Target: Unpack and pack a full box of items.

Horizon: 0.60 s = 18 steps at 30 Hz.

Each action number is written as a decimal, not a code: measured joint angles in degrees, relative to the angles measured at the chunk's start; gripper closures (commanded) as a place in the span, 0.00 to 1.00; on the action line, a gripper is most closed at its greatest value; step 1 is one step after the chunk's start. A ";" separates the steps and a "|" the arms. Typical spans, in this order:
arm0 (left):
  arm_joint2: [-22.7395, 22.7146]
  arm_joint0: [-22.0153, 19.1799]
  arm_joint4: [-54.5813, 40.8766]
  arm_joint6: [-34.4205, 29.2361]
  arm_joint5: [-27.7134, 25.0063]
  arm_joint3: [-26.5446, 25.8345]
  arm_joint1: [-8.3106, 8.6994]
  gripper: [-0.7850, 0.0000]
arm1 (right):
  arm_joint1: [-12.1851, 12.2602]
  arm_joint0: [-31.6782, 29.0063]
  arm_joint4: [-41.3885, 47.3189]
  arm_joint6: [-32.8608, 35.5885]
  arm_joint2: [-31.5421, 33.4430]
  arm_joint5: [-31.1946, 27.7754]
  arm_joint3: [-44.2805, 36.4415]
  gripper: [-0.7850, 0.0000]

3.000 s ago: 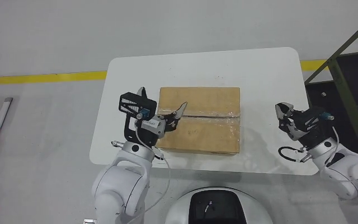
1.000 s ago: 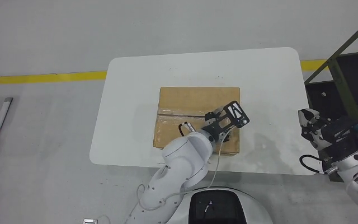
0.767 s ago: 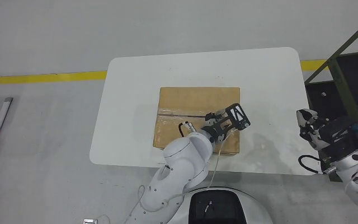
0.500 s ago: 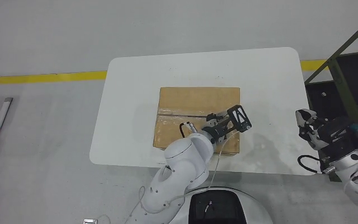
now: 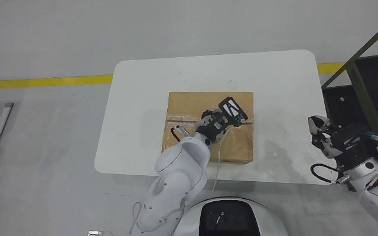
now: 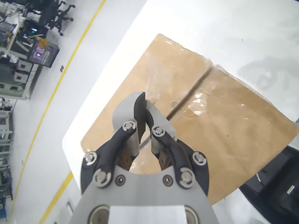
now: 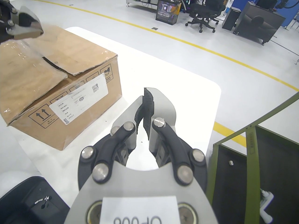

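A brown cardboard box with clear tape along its top seam stands in the middle of the white table. My left arm crosses the box from the near side. My left gripper is shut and points nearly level just above the seam, toward the box's right end. I cannot tell whether tape or cardboard is pinched. In the right wrist view the left gripper hangs over the far flap, which stands slightly raised with a dark gap beneath. My right gripper is shut and holds nothing, above the table's right edge.
An olive-green metal frame with dark panels stands just beyond the table's right side, close to my right arm. The box's right end carries a white label. Bare tabletop surrounds the box on all sides.
My left arm swung from the box's left end across to its right part, then shifted from the near flap up to the seam. My right gripper drew right, then edged back.
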 measured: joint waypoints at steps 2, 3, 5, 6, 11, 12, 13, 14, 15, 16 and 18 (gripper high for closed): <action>-2.83 0.77 0.53 0.15 1.12 -2.27 0.29 1.00 | -0.03 0.40 0.99 0.23 -0.38 -0.36 0.28 1.00; -5.03 1.41 0.74 0.04 1.92 -3.86 0.50 1.00 | -0.05 0.76 1.73 0.47 -0.65 -0.59 0.52 1.00; -8.61 2.28 1.19 -0.37 2.64 -6.27 0.85 1.00 | -0.07 1.40 2.56 0.87 -1.06 -0.93 0.86 1.00; -11.02 2.76 1.69 -0.85 2.46 -7.73 1.10 1.00 | -0.07 1.85 2.79 1.12 -1.34 -1.19 1.05 1.00; -21.40 4.97 2.99 -2.77 -0.33 -12.91 2.17 1.00 | -0.04 3.54 3.06 1.75 -2.58 -2.39 1.91 1.00; -24.07 5.63 3.13 -3.08 -0.69 -13.80 2.40 1.00 | -0.04 3.94 3.11 1.88 -2.88 -2.69 2.18 1.00; -25.99 6.19 2.71 -3.31 -0.52 -14.34 2.52 1.00 | -0.03 4.24 3.17 1.98 -3.08 -2.89 2.39 1.00; -27.79 6.74 2.06 -3.60 -0.08 -14.81 2.61 1.00 | -0.03 4.52 3.24 2.09 -3.26 -3.08 2.59 1.00; -29.85 7.38 1.50 -3.95 0.00 -15.33 2.75 1.00 | -0.01 4.90 3.22 2.23 -3.46 -3.36 2.81 1.00; -31.14 7.80 1.46 -4.06 -0.51 -15.65 2.89 1.00 | 0.00 5.16 3.19 2.30 -3.60 -3.56 2.98 1.00; -33.31 8.48 1.73 -3.72 -1.96 -16.03 3.19 1.00 | 0.01 5.63 3.22 2.42 -3.87 -3.90 3.32 1.00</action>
